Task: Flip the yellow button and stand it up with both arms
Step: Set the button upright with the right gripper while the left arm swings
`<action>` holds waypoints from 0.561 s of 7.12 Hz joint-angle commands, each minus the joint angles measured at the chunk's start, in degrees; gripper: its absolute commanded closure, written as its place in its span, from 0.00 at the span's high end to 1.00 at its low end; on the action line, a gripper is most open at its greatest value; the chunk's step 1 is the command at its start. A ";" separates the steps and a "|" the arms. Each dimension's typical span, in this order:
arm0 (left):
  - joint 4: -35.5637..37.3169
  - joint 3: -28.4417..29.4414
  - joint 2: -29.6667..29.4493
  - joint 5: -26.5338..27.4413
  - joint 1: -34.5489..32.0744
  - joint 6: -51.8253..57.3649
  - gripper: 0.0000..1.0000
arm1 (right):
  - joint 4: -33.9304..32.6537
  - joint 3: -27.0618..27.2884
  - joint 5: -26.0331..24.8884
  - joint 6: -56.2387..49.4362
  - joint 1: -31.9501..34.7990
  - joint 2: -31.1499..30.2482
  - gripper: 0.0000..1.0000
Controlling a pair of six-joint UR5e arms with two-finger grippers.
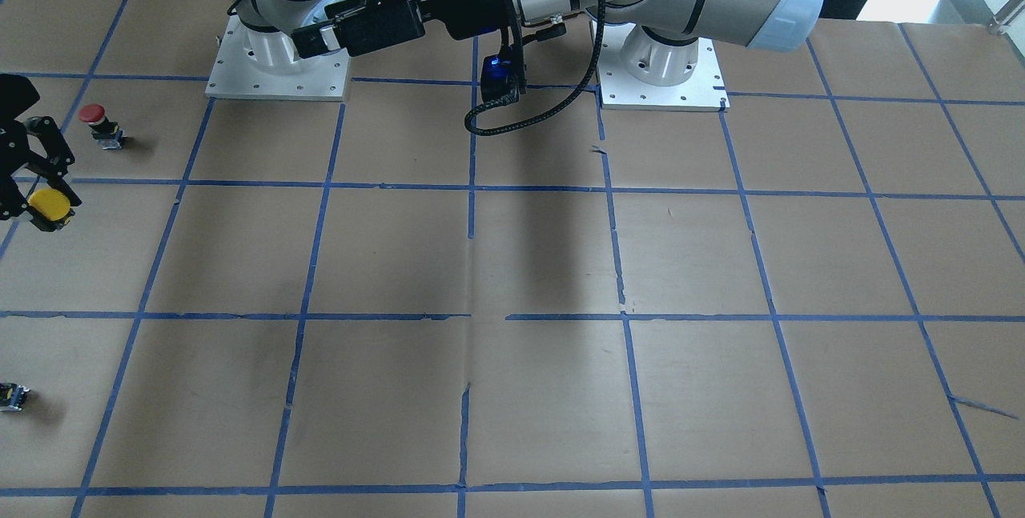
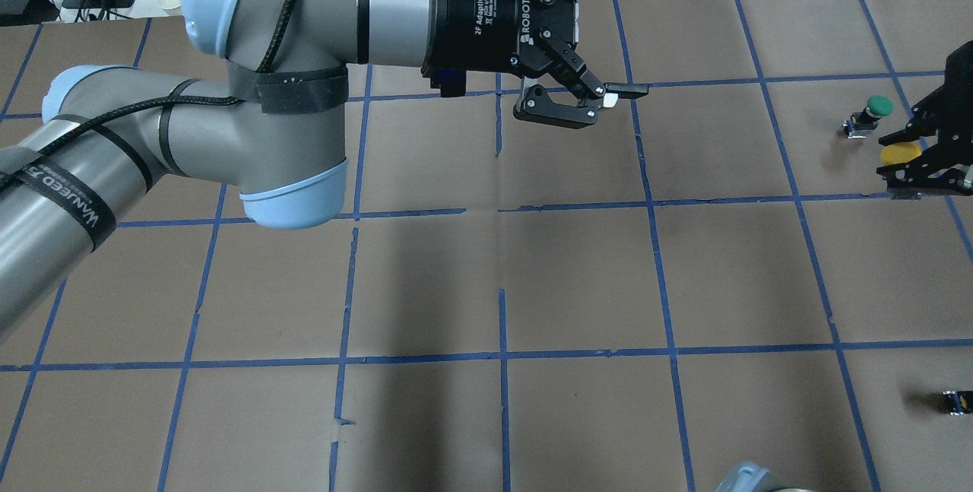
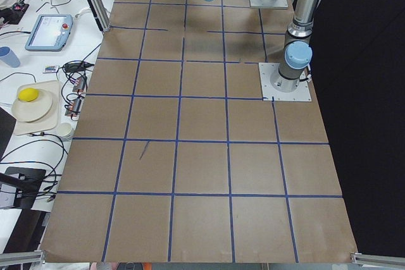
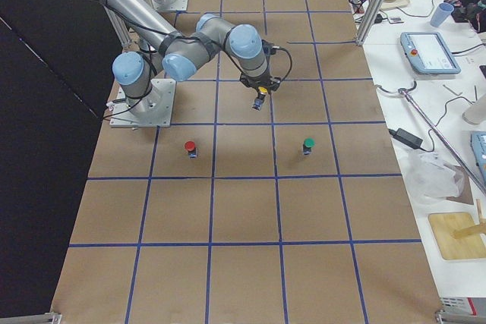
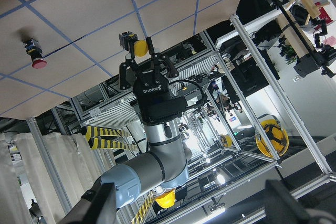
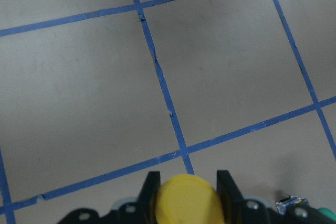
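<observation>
The brown paper-covered table (image 1: 544, 262) is ruled into squares by blue tape, and two arms work over it. The left arm (image 2: 228, 96) wears a black strap whose white lettering is only partly readable. The right arm (image 4: 190, 43) reaches down near its own base plate. The left gripper (image 2: 631, 30), marked "2F Adaptive Gripper" and "ROBOTIQ", hangs in the air with its jaws spread wide and nothing between them. The right gripper (image 6: 187, 182), also marked "ROBOTIQ", has its jaws closed on the sides of the yellow button (image 1: 48, 202), at the table's far right end. The button's yellow cap is uppermost and its dark body points down toward the table, with its long axis somewhat tilted. It does not touch the table. There are three push-buttons in all. The red button (image 1: 94, 114) stands near the yellow one, and the green button (image 2: 874, 108) stands on its other side.
</observation>
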 commanded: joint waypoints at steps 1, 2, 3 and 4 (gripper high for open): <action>1.17 -0.37 -0.51 -1.01 -1.92 6.05 0.99 | -1.38 0.13 5.54 -8.21 -3.61 6.56 0.06; 4.92 -0.11 -0.42 -3.46 -1.85 9.05 0.99 | -2.86 0.21 7.22 -11.53 -5.54 8.24 0.05; 7.83 -0.28 -0.34 -4.35 -2.02 8.65 0.99 | -2.96 0.21 8.28 -16.96 -7.39 10.61 0.06; 11.25 -0.89 -0.07 -7.67 -1.94 9.60 0.99 | -2.97 -0.05 10.64 -19.19 -8.19 12.98 0.06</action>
